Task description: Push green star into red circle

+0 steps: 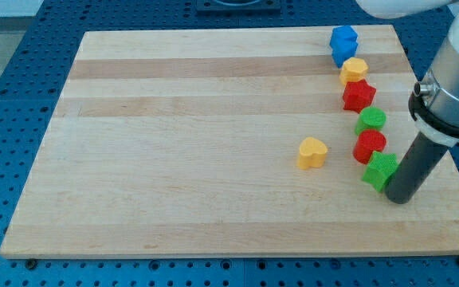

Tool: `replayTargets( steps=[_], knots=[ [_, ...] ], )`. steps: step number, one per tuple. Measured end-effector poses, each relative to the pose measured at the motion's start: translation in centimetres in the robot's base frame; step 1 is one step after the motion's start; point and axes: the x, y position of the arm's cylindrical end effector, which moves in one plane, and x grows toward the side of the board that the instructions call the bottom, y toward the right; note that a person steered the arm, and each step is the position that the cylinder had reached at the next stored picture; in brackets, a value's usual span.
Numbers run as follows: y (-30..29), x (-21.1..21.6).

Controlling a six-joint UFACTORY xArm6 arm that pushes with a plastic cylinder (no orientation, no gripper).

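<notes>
The green star lies at the view's lower right on the wooden board. The red circle sits just above it, touching or nearly touching. My tip stands right beside the green star, at its lower right, touching or almost touching it. The dark rod rises from there to the arm's body at the view's right edge.
A column of blocks runs up the right side: a green circle, a red star-like block, a yellow block, and two blue blocks at the top. A yellow heart lies left of the red circle.
</notes>
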Motion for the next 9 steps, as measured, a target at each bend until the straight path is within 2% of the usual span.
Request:
replayTargets(
  steps=[5,9],
  knots=[
    [-1.3,0.4],
    [-0.9,-1.8]
  ],
)
